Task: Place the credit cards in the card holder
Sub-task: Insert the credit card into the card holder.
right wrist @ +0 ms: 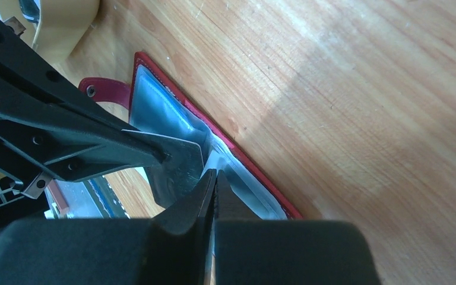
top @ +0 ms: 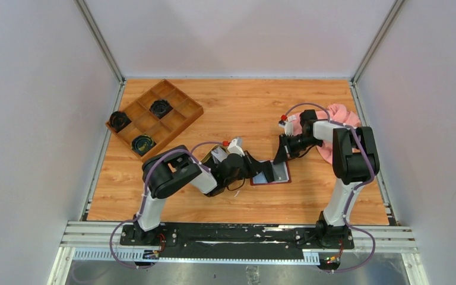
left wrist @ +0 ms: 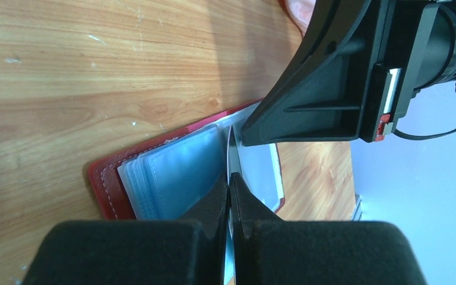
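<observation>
The card holder [top: 280, 176] lies open on the table, with a dark red cover [left wrist: 104, 178] and grey-blue plastic sleeves [right wrist: 154, 110]. My left gripper [top: 260, 168] is shut on a credit card [left wrist: 230, 148], seen edge-on in the left wrist view. The card's tip is at the sleeves near the fold. In the right wrist view the same card [right wrist: 175, 172] shows as a dark grey face. My right gripper [right wrist: 215, 177] is shut, pinching a lifted sleeve leaf of the holder from the other side [top: 281, 157]. Both sets of fingertips nearly meet over the holder.
A brown compartmented wooden box [top: 154, 116] with dark round items stands at the back left. A tan oval tray [right wrist: 65, 24] sits under the left arm. A pink cloth [top: 339, 116] lies beside the right arm. White walls enclose the table.
</observation>
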